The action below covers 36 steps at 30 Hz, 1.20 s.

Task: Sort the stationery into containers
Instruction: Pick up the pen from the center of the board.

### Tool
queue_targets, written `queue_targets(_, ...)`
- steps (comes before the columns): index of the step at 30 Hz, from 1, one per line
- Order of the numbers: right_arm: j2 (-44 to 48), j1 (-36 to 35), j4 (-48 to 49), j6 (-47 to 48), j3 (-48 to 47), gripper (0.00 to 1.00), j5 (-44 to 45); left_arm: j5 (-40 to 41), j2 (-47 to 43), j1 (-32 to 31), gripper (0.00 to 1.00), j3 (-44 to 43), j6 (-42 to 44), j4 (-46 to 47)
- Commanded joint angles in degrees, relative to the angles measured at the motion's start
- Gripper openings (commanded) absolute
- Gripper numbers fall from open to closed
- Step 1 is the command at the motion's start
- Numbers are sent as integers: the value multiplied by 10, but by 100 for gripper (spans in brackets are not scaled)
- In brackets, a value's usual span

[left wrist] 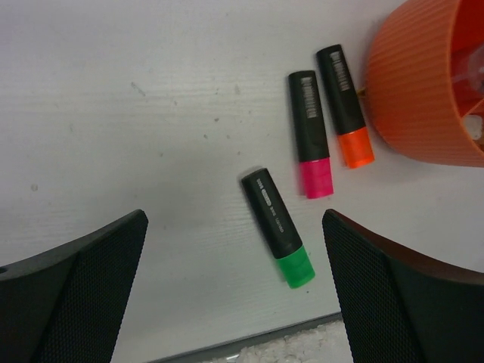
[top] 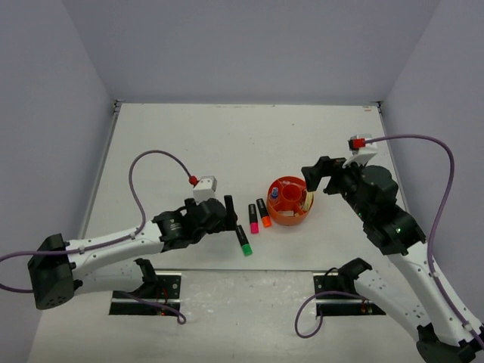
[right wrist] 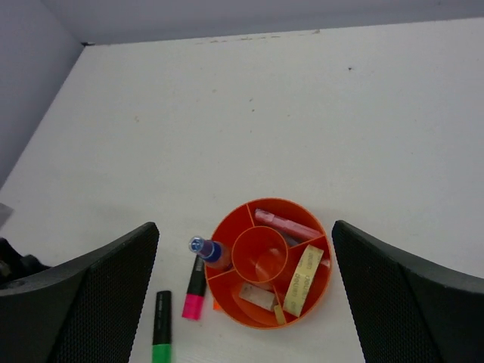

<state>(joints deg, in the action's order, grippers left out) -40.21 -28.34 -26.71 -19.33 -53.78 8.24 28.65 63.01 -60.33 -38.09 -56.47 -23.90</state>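
Three black markers not yet sorted, both arms empty.

The left fingers [left wrist: 76,295] stand wide and empty over the surface [left wrist: 151,91]. Seen from the wrist, the green-capped marker [left wrist: 278,228] lies flat between them. Just beyond it the pink-capped marker [left wrist: 311,134] and orange-capped marker [left wrist: 345,106] lie side by side, the orange one close beside the organiser [left wrist: 423,83]. The right fingers [right wrist: 83,295] hang wide and empty above the organiser. The step in hand looks like picking up the green one: the fingers must descend, close across its barrel, then carry it to a compartment.
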Motion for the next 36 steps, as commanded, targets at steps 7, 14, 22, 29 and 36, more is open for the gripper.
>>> queue_targets(7, 33, -1, -55, -89, 27, 99, 21, 102, 211, -91, 100, -144, -231, -147)
queue_targets(14, 50, -1, -53, -77, 34, 99, -39, 96, 267, -99, 81, -146, -231, -105)
queue_targets(22, 72, -1, -37, -55, 44, 99, -123, 95, 326, -99, 70, -170, -216, -91)
queue_targets(29, 82, -1, -34, -58, 58, 99, -156, 88, 361, -93, 57, -183, -207, -88)
queue_targets(36, 91, -1, -30, -63, 68, 97, -185, 85, 384, -89, 24, -198, -219, -125)
